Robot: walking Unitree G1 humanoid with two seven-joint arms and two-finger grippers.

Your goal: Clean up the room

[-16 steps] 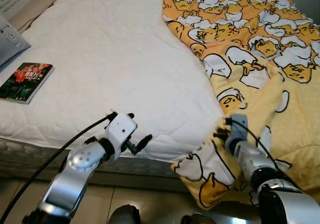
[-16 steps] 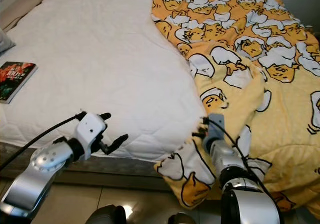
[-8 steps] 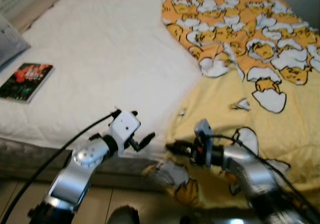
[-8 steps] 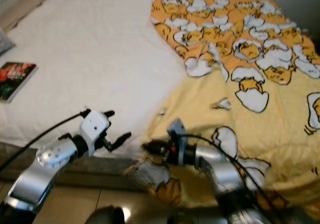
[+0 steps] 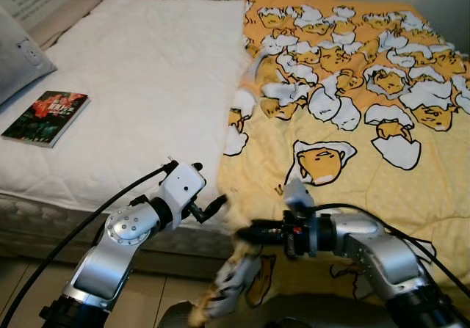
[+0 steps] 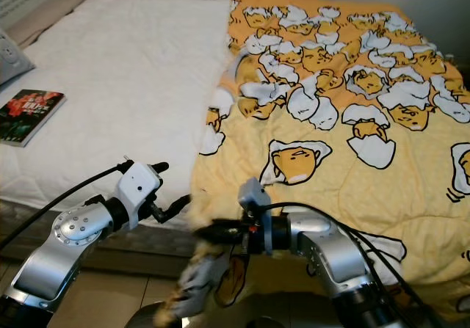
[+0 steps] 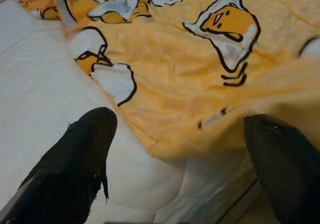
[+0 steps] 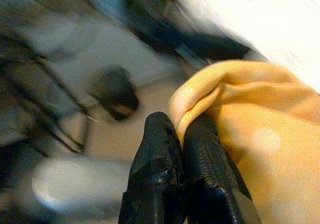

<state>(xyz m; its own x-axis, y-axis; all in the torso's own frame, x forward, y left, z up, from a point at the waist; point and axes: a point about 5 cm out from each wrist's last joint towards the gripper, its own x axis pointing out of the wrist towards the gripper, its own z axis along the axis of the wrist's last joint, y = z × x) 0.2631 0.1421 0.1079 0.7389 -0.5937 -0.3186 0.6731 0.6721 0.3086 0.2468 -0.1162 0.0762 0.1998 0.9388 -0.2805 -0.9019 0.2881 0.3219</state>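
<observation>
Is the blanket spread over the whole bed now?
No. The blanket covers one side; bare mattress shows beside it, and the right gripper pinches its corner.

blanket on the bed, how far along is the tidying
Partly done. The yellow blanket covers the bed's right half. In hand: the right hand is shut on its near corner, which hangs off the front edge, beside the open left hand. Left: the white mattress is bare on the left half, and a book lies there.
</observation>
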